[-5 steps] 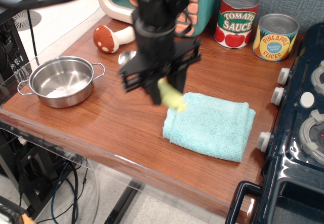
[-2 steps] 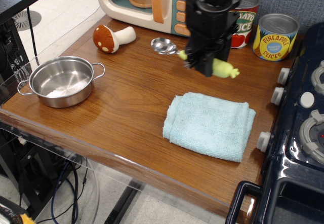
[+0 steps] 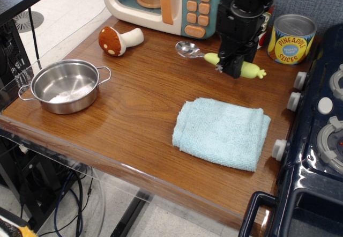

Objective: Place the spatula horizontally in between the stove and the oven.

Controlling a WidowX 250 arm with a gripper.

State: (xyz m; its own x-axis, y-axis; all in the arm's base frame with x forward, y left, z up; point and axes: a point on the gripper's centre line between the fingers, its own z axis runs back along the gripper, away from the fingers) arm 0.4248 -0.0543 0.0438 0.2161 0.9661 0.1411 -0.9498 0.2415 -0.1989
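The spatula has a shiny round bowl (image 3: 185, 49) and a pale yellow-green handle (image 3: 252, 71) with a frilled end. It lies almost level, bowl to the left, just in front of the oven (image 3: 171, 4), a cream box with teal front and orange buttons. My black gripper (image 3: 233, 65) comes down from above and is shut on the middle of the handle. I cannot tell whether the spatula touches the wooden table. The dark navy stove (image 3: 316, 140) with white knobs stands at the right edge.
A light blue folded cloth (image 3: 222, 132) lies in front of the gripper. A pineapple can (image 3: 291, 38) stands at the back right; a tomato can is mostly hidden behind my arm. A toy mushroom (image 3: 118, 39) and a steel pot (image 3: 67, 85) are at the left.
My gripper has carried the spatula from above the cloth's left corner back and to the right, turning it from steeply tilted to nearly level, near the oven's front.
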